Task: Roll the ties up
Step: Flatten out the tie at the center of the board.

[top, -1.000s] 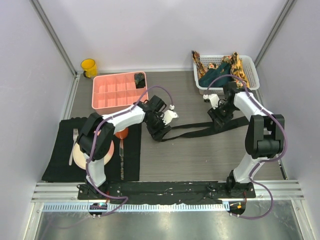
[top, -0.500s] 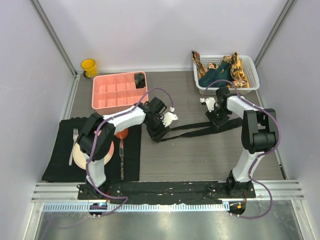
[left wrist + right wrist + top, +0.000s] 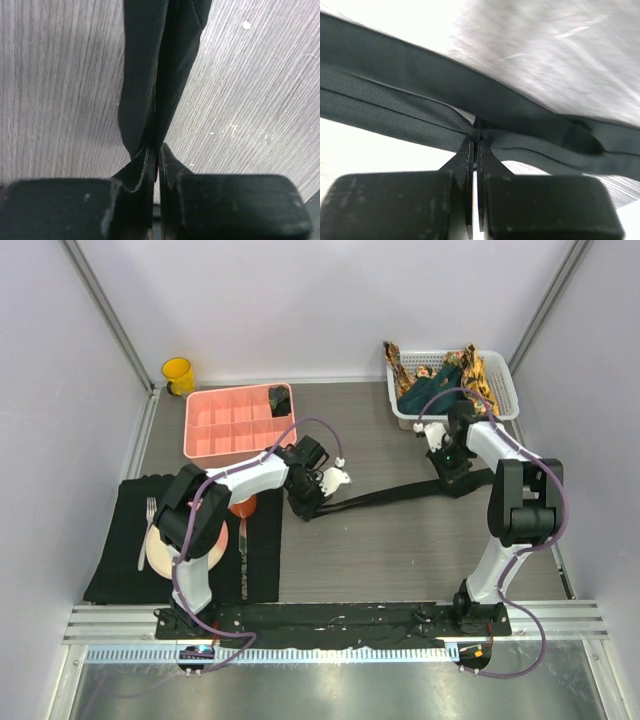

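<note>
A plain black tie (image 3: 385,496) lies stretched across the middle of the table between both arms. My left gripper (image 3: 306,508) is shut on its left end; in the left wrist view the black tie (image 3: 155,75) runs up and away from the pinched left gripper (image 3: 157,150). My right gripper (image 3: 455,480) is shut partway along it, and the right wrist view shows the black tie (image 3: 395,107) bunched at the right gripper (image 3: 476,137). More ties, a dark teal one (image 3: 428,390) and orange-yellow patterned ones (image 3: 480,370), lie heaped in the white basket (image 3: 505,390).
A pink compartment tray (image 3: 205,430) holds a dark roll (image 3: 279,397) in its back right cell. A yellow cup (image 3: 178,374) stands at the back left. A black mat (image 3: 115,560) at front left carries a plate (image 3: 157,555), fork and knife.
Both grippers have shut on the black tie, the left at its end and the right partway along. The tie, slack and looped before, is now pulled into a tighter line between the arms.
</note>
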Robot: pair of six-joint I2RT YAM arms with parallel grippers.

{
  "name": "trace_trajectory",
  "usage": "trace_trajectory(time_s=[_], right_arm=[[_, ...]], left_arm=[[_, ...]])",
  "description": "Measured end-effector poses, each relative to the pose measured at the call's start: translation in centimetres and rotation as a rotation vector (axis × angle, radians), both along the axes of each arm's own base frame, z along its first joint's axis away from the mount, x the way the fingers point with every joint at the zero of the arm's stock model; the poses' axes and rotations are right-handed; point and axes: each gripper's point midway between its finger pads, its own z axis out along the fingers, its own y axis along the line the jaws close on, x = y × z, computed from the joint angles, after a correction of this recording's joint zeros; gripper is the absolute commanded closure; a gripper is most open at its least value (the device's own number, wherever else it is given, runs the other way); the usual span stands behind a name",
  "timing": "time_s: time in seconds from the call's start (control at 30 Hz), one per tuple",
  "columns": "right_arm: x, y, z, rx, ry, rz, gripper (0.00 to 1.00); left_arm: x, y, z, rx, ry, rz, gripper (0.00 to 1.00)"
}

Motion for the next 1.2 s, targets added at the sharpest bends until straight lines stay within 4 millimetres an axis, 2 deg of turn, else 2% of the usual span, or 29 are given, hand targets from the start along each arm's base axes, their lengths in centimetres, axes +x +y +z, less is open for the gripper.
trace_trajectory(time_s=[0.17, 0.27, 0.3, 0.37, 0.47, 0.63, 0.7, 0.8, 0.83, 0.9, 1.1, 1.2], right_arm=[[1.3, -0.6, 3.1, 0.081, -0.024, -0.032, 0.99], [1.6, -0.6, 4.4, 0.125, -0.021, -0.041, 0.93], [1.7, -0.7, 4.8, 0.146, -0.014, -0.049, 0.98], [1.8, -0.9, 5.2, 0.182, 0.004, -0.068, 0.99], [1.6, -1.4, 4.9, 0.223, 0.047, -0.096, 0.99], [0.6, -1.5, 3.9, 0.267, 0.128, -0.115, 0.84], [0.4, -1.4, 3.7, 0.275, 0.143, -0.114, 0.89], [0.4, -1.9, 3.6, 0.265, 0.142, -0.114, 0.87], [0.4, -2.1, 3.6, 0.263, 0.141, -0.118, 0.93], [0.4, -2.4, 3.5, 0.258, 0.141, -0.118, 0.99], [0.8, -3.2, 3.2, 0.228, 0.125, -0.128, 0.99], [1.8, -4.4, 3.0, 0.186, 0.086, -0.155, 0.99]], left_arm=[[0.1, -0.2, -0.1, -0.011, -0.010, -0.012, 0.99], [0.3, -0.3, -0.1, -0.016, -0.018, -0.014, 1.00], [0.4, -0.4, -0.1, -0.018, -0.020, -0.014, 1.00], [0.5, -0.4, -0.1, -0.022, -0.024, -0.015, 1.00], [0.7, -0.7, -0.1, -0.033, -0.033, -0.019, 1.00], [0.7, -0.6, -0.2, -0.033, -0.035, -0.025, 1.00], [0.6, -0.4, -0.2, -0.026, -0.031, -0.027, 1.00], [0.3, 0.5, -0.3, 0.003, -0.016, -0.018, 1.00], [0.2, 0.7, -0.3, 0.011, -0.010, -0.016, 1.00], [0.1, 1.0, -0.3, 0.019, -0.006, -0.012, 1.00], [0.0, 1.4, -0.3, 0.036, -0.005, -0.011, 1.00], [0.0, 1.5, -0.3, 0.040, -0.004, -0.009, 1.00]])
